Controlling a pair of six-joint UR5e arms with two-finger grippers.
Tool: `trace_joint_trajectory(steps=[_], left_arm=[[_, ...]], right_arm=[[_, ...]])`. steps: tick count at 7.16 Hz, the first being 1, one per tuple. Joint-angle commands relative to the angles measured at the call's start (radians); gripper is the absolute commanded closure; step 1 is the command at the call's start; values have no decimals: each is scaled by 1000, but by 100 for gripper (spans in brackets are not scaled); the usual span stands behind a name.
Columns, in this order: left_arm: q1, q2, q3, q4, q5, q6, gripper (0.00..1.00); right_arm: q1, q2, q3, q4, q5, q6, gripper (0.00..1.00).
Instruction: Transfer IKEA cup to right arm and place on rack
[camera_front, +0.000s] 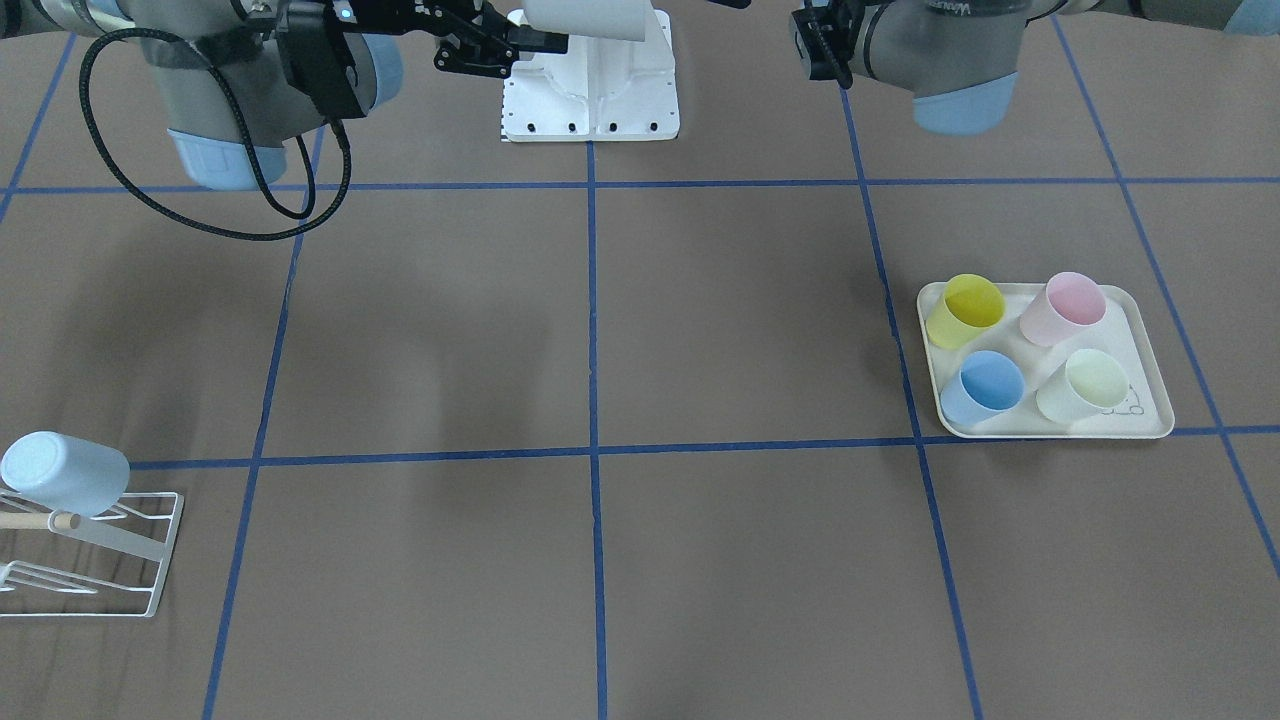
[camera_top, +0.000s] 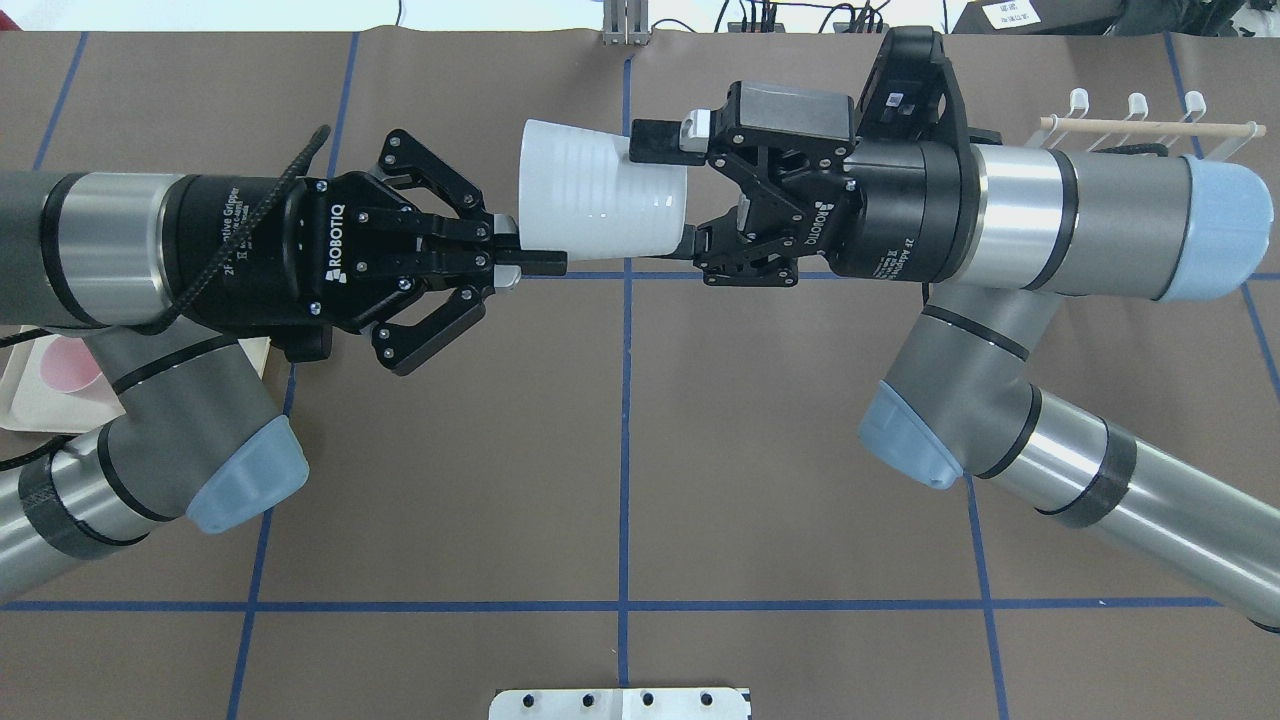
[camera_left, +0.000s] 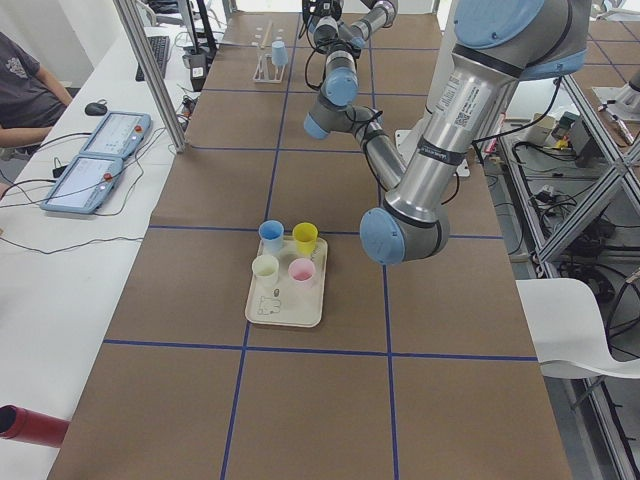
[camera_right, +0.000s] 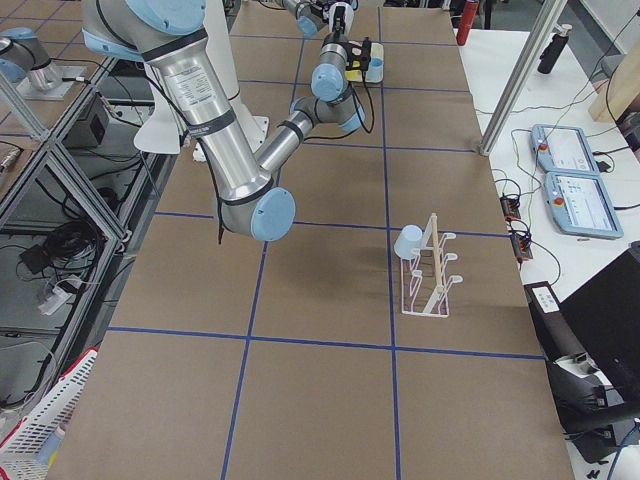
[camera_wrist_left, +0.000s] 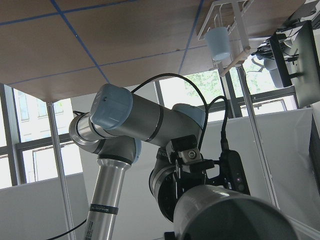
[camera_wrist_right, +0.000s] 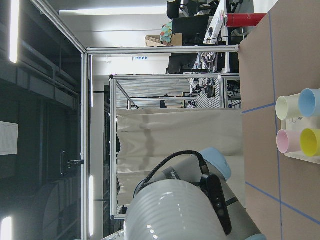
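A white ribbed cup (camera_top: 600, 205) is held on its side in the air between my two grippers. My left gripper (camera_top: 530, 262) is shut on the wall of the cup's wide rim. My right gripper (camera_top: 672, 190) reaches in from the other side. Its fingers (camera_top: 655, 140) are wide open around the cup's narrow base end, not yet shut on it. In the front-facing view the cup (camera_front: 590, 20) and the right gripper (camera_front: 530, 42) show at the top edge. The white wire rack (camera_front: 100, 560) with a wooden dowel stands at the table's right end and carries a pale blue cup (camera_front: 65, 472).
A cream tray (camera_front: 1140, 425) at the left side holds yellow, pink, blue and pale green cups. The rack's dowel (camera_top: 1140, 125) shows behind my right forearm. A white base plate (camera_front: 590, 100) sits at the robot's edge. Blue tape lines cross the brown table.
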Motion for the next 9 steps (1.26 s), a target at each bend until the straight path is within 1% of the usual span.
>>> trace_joint_trajectory(steps=[1,2,3,4,5,7,8,9], left_arm=[[1,0,2,-2,0,3,100],[1,0,2,-2,0,3,96],[1,1,2,-3,-1,6,73],[1,0,0,1,-1,1,1],[1,10,-14,-3,-4,7,0],[-42,30,-23,-2,-14,41,0],[-77,94,-26,-3,-65,129,0],[-99,119,-23,6,-98,209,0]], right_arm=[[-1,0,-2,13,-3,0,33],[-1,0,-2,16,-3,0,50],[-1,0,-2,16,-3,0,69],[-1,0,-8,16,-3,0,81],[-1,0,-6,18,-3,0,84],[10,-4,-3,36,-8,-5,84],[42,-17,-5,35,-6,-21,84],[115,-55,-17,18,14,-32,84]])
